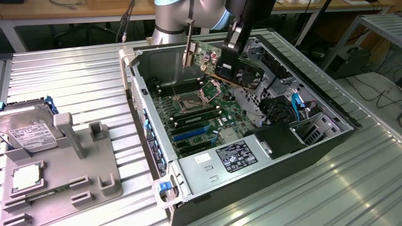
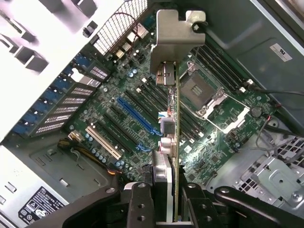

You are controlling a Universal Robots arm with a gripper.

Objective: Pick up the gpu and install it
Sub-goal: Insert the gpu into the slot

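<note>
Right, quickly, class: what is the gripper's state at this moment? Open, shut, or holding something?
The gripper is shut on the gpu, holding it above the motherboard.

A ribbed metal tabletop [image 1: 75, 70] fills the foreground, its grooves catching bright light. Behind it stands a wooden workbench [image 1: 37, 12] on pale metal legs. At the exterior view's right, loose black cables [image 1: 372, 90] lie on a pale floor [image 1: 384, 109], near a grey metal-framed rack [image 1: 377, 22].

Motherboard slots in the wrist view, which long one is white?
The white slot, the only pale one; the long blue slot and black slots lie between it and the held gpu.
</note>
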